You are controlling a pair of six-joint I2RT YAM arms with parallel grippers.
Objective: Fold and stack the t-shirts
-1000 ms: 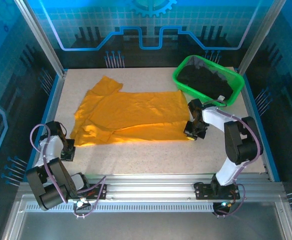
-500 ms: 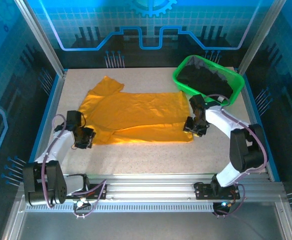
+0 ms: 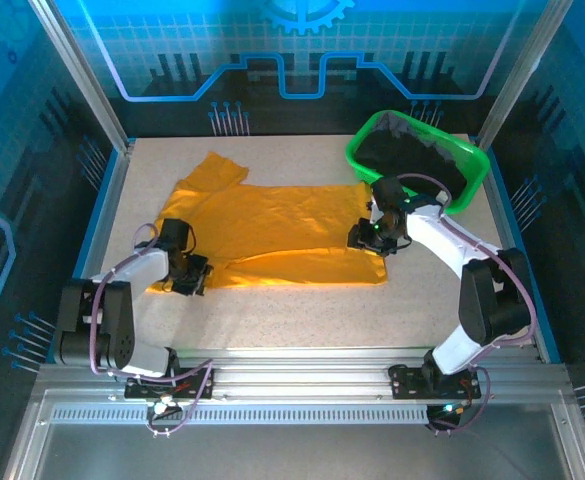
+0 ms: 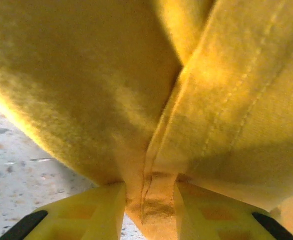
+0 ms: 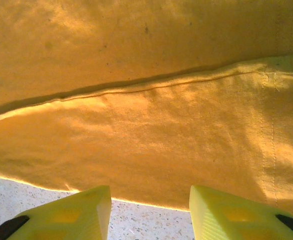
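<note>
Orange shirt [image 3: 272, 235] part-folded at table centre; both grippers at its near edge.
Near strip of the speckled table [image 3: 302, 315] is bare. Left gripper [image 3: 194, 275], centre-left of the overhead frame, sits at the shirt's lower-left corner; in its wrist view a bunched seam lies between the fingers [image 4: 101, 210], touching both, and a firm clamp cannot be confirmed. Right gripper [image 3: 365, 237], right of centre, stands with jaws apart over the shirt's lower-right hem, holding nothing. The shirt's near edge is doubled back on itself, with one sleeve pointing to the upper left. Green basket [image 3: 357, 155], upper right, holds black shirts [image 3: 412, 165].
</note>
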